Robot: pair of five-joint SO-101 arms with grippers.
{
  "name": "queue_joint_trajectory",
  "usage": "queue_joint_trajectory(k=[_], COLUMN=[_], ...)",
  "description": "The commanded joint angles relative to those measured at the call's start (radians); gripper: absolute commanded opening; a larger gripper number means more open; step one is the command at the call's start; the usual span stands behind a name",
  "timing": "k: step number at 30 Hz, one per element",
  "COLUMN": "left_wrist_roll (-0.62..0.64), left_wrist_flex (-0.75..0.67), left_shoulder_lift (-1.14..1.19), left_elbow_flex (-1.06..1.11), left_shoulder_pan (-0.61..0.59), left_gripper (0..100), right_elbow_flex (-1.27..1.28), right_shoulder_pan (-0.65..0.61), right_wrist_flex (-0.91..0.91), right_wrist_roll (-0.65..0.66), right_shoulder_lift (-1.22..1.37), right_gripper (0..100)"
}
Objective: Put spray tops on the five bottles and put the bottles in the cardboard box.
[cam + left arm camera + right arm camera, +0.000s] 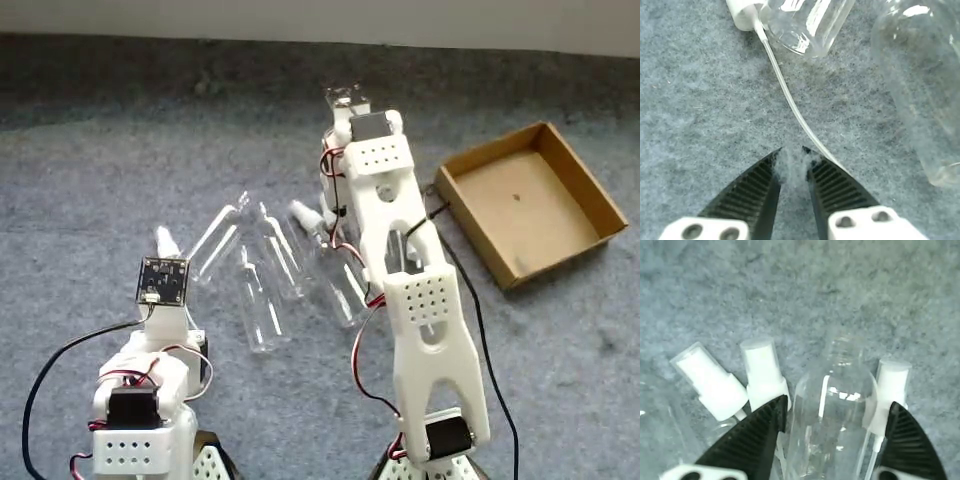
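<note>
My right gripper (837, 401) hangs open above the carpet, its jaws wide on either side of a clear bottle (832, 390) whose bare neck points away. Three white spray tops (762, 375) lie beside that bottle, one (890, 382) with its dip tube showing. My left gripper (791, 149) is low over the carpet and narrowly open, with nothing between its fingers. A loose spray top (742, 12) lies ahead of it, and its thin tube (790, 102) runs down past one finger. Several clear bottles (262, 300) lie between the arms. The cardboard box (590, 195) sits at the right.
The right arm (400, 230) stretches over part of the bottle group and hides some of it. Two clear bottles (810, 22) (920, 85) lie close ahead of the left gripper. Grey carpet covers the table; a pale wall edge runs along the back.
</note>
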Motion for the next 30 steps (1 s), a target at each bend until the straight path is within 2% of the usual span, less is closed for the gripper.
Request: queue_joint_trajectory(k=[1, 8, 14, 23, 30], left_wrist_roll=[-0.008, -0.008, -0.008, -0.008, -0.008], left_wrist_flex=[0.005, 0.005, 0.005, 0.005, 0.005], left_shoulder_lift=[-0.008, -0.008, -0.008, -0.008, -0.008], left_elbow_flex=[0.021, 0.021, 0.021, 0.021, 0.021], left_shoulder_pan=[0.015, 0.015, 0.015, 0.015, 0.015], left_gripper=[1, 1, 1, 1, 1], right_elbow_flex=[-0.022, -0.022, -0.136, -0.355, -0.154], right_shoulder_pan=[0.005, 0.005, 0.038, 0.116, 0.117], right_wrist_flex=[0.008, 0.01, 0.091, 0.094, 0.094], right_wrist_roll=[-0.005, -0.005, -0.005, -0.005, -0.003], right_shoulder_lift=[0.005, -0.002, -0.002, -0.045, -0.366], right_gripper=[26.5, 9.3, 8.4, 8.4, 8.4])
